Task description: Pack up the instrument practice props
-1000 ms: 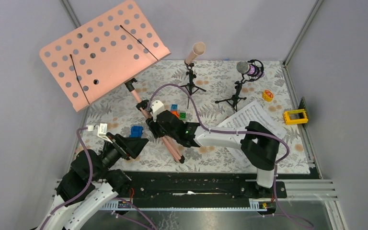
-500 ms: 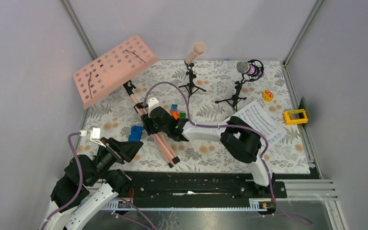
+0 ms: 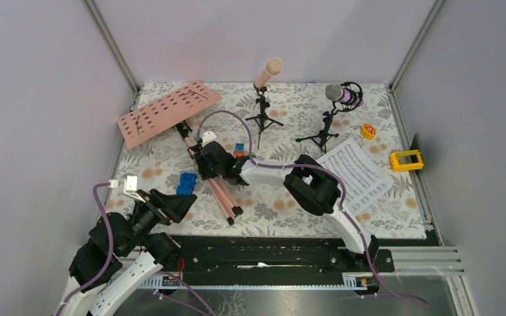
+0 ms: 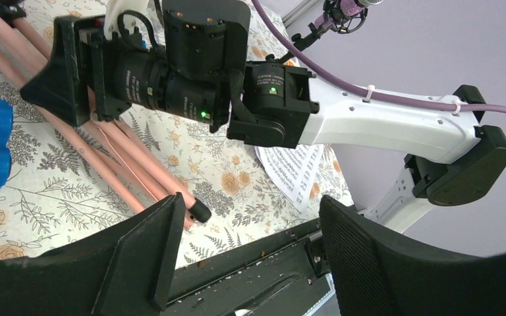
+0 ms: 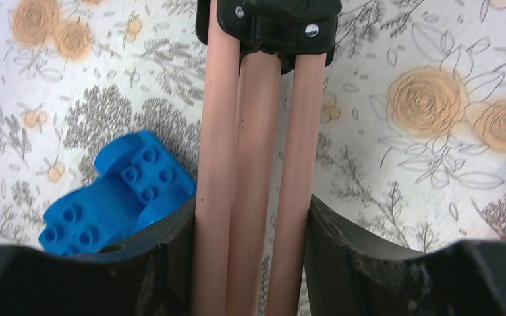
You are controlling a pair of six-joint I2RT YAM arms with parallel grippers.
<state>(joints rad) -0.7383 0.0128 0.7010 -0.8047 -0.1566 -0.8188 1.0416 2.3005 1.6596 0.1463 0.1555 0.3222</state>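
Right gripper [image 5: 250, 227] fingers clamped on the folded pink tripod legs [image 5: 253, 131], all three tubes between the pads. Salmon-pink perforated rack [image 3: 168, 112] sits low, well past the fingertips at the far-left of the mat. Blue toy car [image 5: 122, 191] is just outside one finger. Left gripper [image 4: 250, 253] fingers spread, holding nothing, leg tips just ahead of them.

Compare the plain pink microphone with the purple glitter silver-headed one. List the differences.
Colour: the plain pink microphone is pink all over; the purple glitter silver-headed microphone has a silver mesh head. Mount: the silver-headed one sits in a black ring cradle; the pink one has none. Place: the pink one stands left of the silver-headed one. Shared: each stands on a small black tripod.
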